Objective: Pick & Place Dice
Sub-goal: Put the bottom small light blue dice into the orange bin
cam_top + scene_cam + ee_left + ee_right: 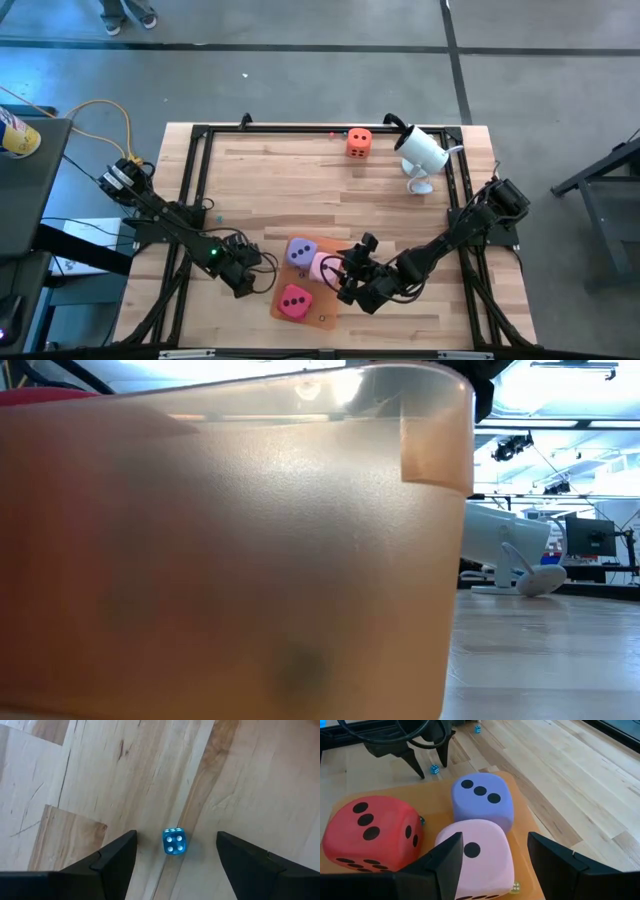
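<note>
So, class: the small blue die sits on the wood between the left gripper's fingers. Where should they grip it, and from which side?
Grip the small blue die on its two opposite flat side faces, coming straight down from above. The left gripper already straddles it with open jaws, and it lies flat on the table.

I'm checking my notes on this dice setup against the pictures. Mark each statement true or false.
1. The orange die sits on the mat with the others. False: it sits alone on bare wood at the far side of the table, near the white camera.
2. The left pincer straddles a tiny blue die. True.
3. The purple die shows three pips on top. True.
4. The right pincer grips the red die. False: it flanks the pink die.
5. The red, purple and pink dice rest on the orange mat. True.
</note>
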You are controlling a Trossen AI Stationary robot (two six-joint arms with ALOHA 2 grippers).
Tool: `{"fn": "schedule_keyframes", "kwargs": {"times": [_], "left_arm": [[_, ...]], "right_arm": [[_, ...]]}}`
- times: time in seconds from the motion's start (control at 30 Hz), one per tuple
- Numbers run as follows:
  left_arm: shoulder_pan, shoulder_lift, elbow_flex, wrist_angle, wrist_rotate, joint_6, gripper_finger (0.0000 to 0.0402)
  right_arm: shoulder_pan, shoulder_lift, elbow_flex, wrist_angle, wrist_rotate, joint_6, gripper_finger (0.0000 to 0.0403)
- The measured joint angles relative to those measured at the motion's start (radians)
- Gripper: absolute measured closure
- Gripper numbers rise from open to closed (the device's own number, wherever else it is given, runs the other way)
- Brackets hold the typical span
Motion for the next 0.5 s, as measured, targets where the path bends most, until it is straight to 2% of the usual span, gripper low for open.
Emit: {"fn": "schedule_keyframes", "kwargs": {"times": [0.23,0.5], "left_arm": [[0.001,0.001,-0.001,-0.001,0.014,0.024,0.0166],[0.001,0.001,-0.002,0.002,0.013,0.030,0.0255]], "right_arm": [[0.000,0.000,0.000,0.000,0.000,0.000,0.0191],[0.001,0.000,0.000,0.000,0.000,0.003,0.0191]]}}
